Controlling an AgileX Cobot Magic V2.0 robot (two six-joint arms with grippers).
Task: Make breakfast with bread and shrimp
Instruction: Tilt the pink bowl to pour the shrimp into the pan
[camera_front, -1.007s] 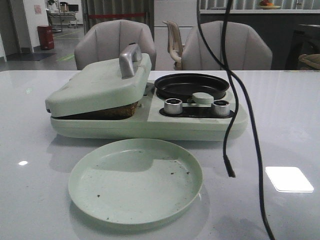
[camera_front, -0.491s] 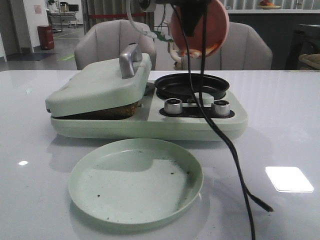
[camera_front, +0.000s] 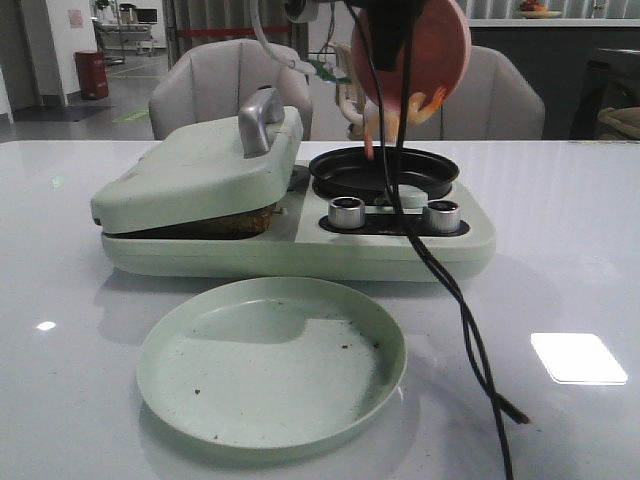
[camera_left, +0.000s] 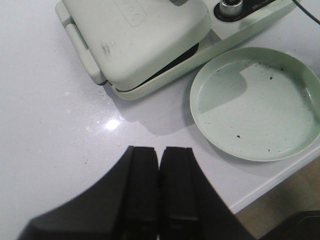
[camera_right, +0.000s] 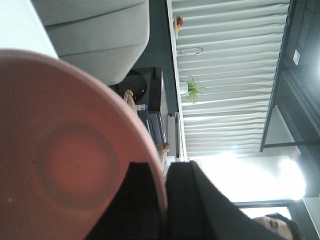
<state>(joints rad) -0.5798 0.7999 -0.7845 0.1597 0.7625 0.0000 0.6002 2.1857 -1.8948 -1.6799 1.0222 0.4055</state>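
Pink plate fills lower left of right wrist view; shrimp shows only front.

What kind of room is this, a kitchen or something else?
More likely an office or showroom than a kitchen: a white table carries a breakfast maker, with padded chairs behind and an open hall with curtains.

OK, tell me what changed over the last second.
The right hand swung in from above holding a pink plate, tipped it steeply, and shrimp now spill toward the black pan. The dangling cable swung along. The closed sandwich press lid, green plate and shut left hand stayed put.
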